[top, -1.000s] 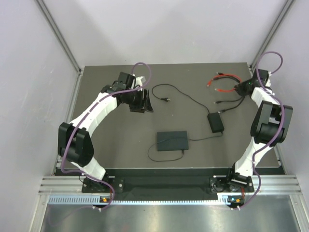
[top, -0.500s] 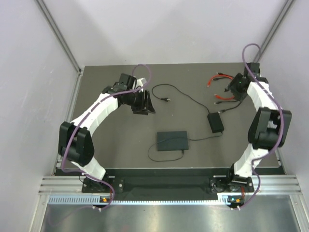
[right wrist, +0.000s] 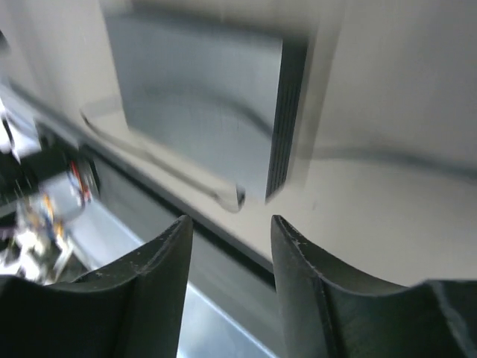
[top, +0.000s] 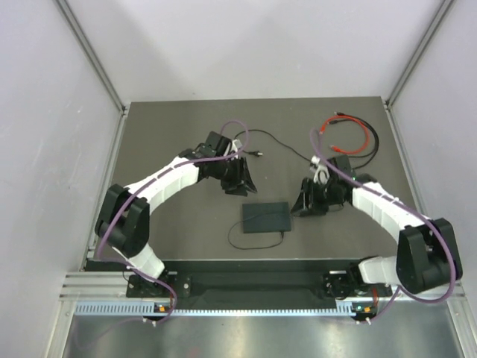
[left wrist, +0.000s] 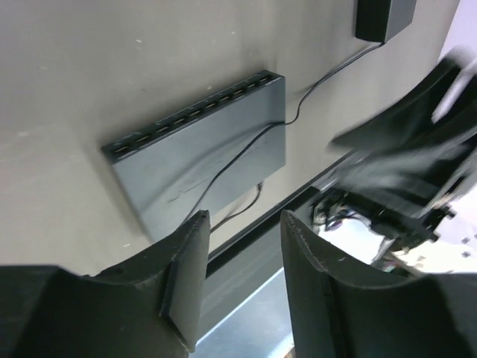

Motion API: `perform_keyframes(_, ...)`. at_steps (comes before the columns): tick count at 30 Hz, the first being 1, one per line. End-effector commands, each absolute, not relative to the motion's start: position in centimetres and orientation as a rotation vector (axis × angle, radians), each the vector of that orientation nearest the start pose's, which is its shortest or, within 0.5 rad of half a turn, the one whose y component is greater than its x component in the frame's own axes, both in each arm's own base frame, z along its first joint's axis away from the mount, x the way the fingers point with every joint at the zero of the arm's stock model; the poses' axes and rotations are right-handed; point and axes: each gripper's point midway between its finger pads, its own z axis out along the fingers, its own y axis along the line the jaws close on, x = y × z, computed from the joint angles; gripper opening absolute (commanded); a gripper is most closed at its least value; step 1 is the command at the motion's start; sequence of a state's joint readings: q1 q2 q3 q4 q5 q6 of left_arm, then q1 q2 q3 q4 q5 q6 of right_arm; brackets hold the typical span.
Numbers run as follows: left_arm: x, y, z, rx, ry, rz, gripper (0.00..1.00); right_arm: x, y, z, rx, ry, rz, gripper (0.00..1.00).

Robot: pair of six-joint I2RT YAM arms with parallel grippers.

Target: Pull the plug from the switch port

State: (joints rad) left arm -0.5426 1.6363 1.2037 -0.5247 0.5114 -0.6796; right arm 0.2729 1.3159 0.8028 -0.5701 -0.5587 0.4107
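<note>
The left gripper [left wrist: 242,272] holds its fingers [left wrist: 186,276] parted with nothing between them. Just past their tips lies the switch [left wrist: 201,160], flat on the table, its row of sockets [left wrist: 190,112] along the long edge farthest from the fingers. A thin black cable [left wrist: 231,158] runs slantwise over its top. The right gripper [right wrist: 227,257] is likewise spread and empty, with a short end of the box just ahead of its tips. As I judge it, both are closing in for the approach: one should press or pinch the box so it cannot slide, while the other closes on the plug's body, not the cable, and draws straight out along the socket's line without levering. Which socket or edge the plug sits in cannot be made out, since the cable passes over the near edge out of sight. The right wrist view is smeared by motion, and the adapter brick [left wrist: 384,16] beyond the box is cut off at the top of the left wrist view.
</note>
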Motion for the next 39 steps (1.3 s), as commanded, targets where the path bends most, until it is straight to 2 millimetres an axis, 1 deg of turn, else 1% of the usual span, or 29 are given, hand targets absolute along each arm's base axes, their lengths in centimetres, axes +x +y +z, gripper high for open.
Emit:
perform_keyframes(1,27.6,-31.2,13.2,-0.072,2.727,-1.142,0.47,20.5,19.7,10.5,-0.171,2.602,1.142,0.46)
perform_keyframes(2,27.5,-31.7,12.6,-0.067,2.747,-1.144,0.47,19.3,19.7,9.5,-0.166,2.634,1.159,0.46)
perform_keyframes(3,27.4,-31.9,12.3,-0.079,2.766,-1.140,0.47,18.9,19.8,9.2,-0.162,2.638,1.173,0.45)
perform_keyframes(4,27.7,-32.1,12.5,-0.085,2.765,-1.137,0.46,18.7,20.2,9.2,-0.185,2.609,1.202,0.45)
perform_keyframes(5,27.8,-32.1,11.9,-0.104,2.789,-1.124,0.46,17.8,20.1,8.3,-0.146,2.638,1.215,0.45)
perform_keyframes(6,27.9,-32.2,11.9,-0.118,2.799,-1.121,0.46,17.7,20.2,8.1,-0.138,2.632,1.226,0.45)
perform_keyframes(7,28.5,-32.6,12.3,-0.119,2.789,-1.126,0.46,17.3,20.4,8.1,-0.138,2.620,1.250,0.45)
perform_keyframes(8,28.5,-32.9,12.1,-0.128,2.806,-1.124,0.45,17.0,20.5,7.6,-0.108,2.615,1.275,0.44)
perform_keyframes(9,28.8,-33.1,12.3,-0.131,2.803,-1.126,0.45,16.8,20.5,7.4,-0.097,2.607,1.288,0.44)
perform_keyframes(10,29.2,-33.5,12.8,-0.122,2.788,-1.132,0.45,16.6,20.6,7.3,-0.087,2.600,1.298,0.44)
perform_keyframes(12,29.4,-33.8,12.5,-0.112,2.800,-1.124,0.45,16.5,20.5,6.6,-0.056,2.593,1.303,0.42)
perform_keyframes(13,29.6,-34.1,12.8,-0.103,2.797,-1.132,0.45,16.5,20.6,6.4,-0.042,2.594,1.307,0.41)
perform_keyframes(15,29.7,-34.2,12.3,-0.110,2.817,-1.131,0.44,16.3,20.6,5.9,-0.027,2.606,1.315,0.37)
perform_keyframes(17,29.5,-34.6,11.9,-0.099,2.835,-1.146,0.43,16.2,20.7,5.7,-0.015,2.603,1.332,0.36)
perform_keyframes(18,29.3,-34.6,11.7,-0.091,2.846,-1.149,0.42,16.7,20.7,5.8,-0.014,2.576,1.323,0.35)
perform_keyframes(20,28.5,-34.7,11.3,-0.105,2.893,-1.151,0.41,16.8,20.7,5.6,0.038,2.578,1.319,0.34)
perform_keyframes(21,28.3,-34.8,11.2,-0.093,2.895,-1.155,0.40,17.4,21.0,6.0,0.025,2.532,1.337,0.34)
perform_keyframes(22,27.8,-35.1,11.0,-0.057,2.896,-1.145,0.40,17.5,21.1,6.0,0.054,2.526,1.351,0.34)
perform_keyframes(23,27.7,-35.1,10.6,-0.030,2.895,-1.122,0.40,17.2,20.9,5.4,0.077,2.537,1.349,0.34)
perform_keyframes(25,26.7,-35.2,9.6,-0.041,2.948,-1.121,0.38,16.9,21.1,4.8,0.110,2.536,1.379,0.33)
perform_keyframes(28,26.1,-35.5,9.4,-0.020,2.958,-1.136,0.37,16.5,21.0,3.8,0.155,2.548,1.391,0.32)
perform_keyframes(30,26.1,-35.6,9.2,-0.018,2.964,-1.134,0.36,16.2,20.9,3.3,0.158,2.540,1.394,0.31)
perform_keyframes(31,26.0,-35.6,9.1,-0.016,2.966,-1.138,0.35,15.8,20.8,2.9,0.187,2.551,1.403,0.31)
perform_keyframes(32,25.9,-35.8,9.1,-0.010,2.961,-1.146,0.35,16.2,21.0,3.2,0.171,2.519,1.416,0.31)
perform_keyframes(39,25.0,-35.4,7.9,-0.026,3.009,-1.141,0.33,16.3,21.3,2.6,0.184,2.520,1.435,0.33)
